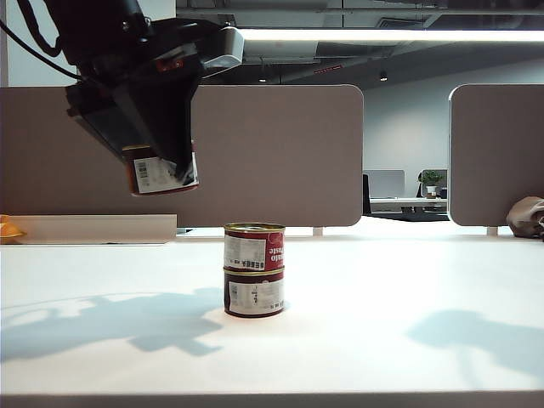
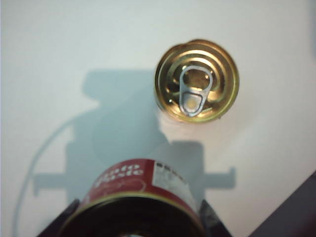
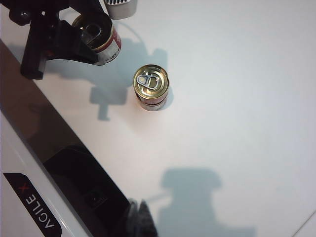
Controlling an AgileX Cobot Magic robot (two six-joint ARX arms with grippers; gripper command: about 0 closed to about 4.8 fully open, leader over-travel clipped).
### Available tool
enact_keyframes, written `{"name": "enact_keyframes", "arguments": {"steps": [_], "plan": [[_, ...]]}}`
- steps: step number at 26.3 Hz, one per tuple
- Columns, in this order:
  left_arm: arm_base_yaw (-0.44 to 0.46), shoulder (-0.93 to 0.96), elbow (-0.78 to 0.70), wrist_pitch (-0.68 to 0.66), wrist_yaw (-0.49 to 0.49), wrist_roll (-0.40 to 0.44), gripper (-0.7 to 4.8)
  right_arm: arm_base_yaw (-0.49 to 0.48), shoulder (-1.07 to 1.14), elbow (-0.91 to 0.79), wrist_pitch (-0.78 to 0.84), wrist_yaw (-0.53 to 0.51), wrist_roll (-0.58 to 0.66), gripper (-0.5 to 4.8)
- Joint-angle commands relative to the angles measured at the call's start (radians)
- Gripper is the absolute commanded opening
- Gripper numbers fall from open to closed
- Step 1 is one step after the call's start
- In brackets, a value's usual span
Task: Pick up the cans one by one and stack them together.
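Exterior view: three cans. Two stacked mid-table; third can aloft, up-left of the stack, clamped between left gripper jaws. Right gripper unseen, jaws closed, empty.

White surface, marked by soft grey shadows. Behind it, two grey-brown partition panels with rounded corners. Through the gap, an office desk with a monitor and potted plant. Overhead, a long strip light.
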Motion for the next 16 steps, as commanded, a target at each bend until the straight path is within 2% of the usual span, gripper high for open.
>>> {"name": "enact_keyframes", "arguments": {"steps": [1,5,7,16], "plan": [[-0.001,-0.002,0.010,0.002,-0.019,0.035,2.04,0.000,-0.003,0.003,0.005,-0.005,0.003,-0.01],[-0.001,-0.002,0.010,0.012,-0.025,0.043,1.99,0.000,-0.003,0.003,0.005,-0.005,0.003,-0.01],[-0.001,0.002,0.017,0.030,-0.021,0.046,1.76,0.000,-0.003,0.003,0.002,-0.005,0.003,-0.01],[-0.005,0.153,0.213,-0.063,-0.018,0.055,1.78,0.000,-0.003,0.003,-0.006,-0.005,0.003,-0.01]]}}
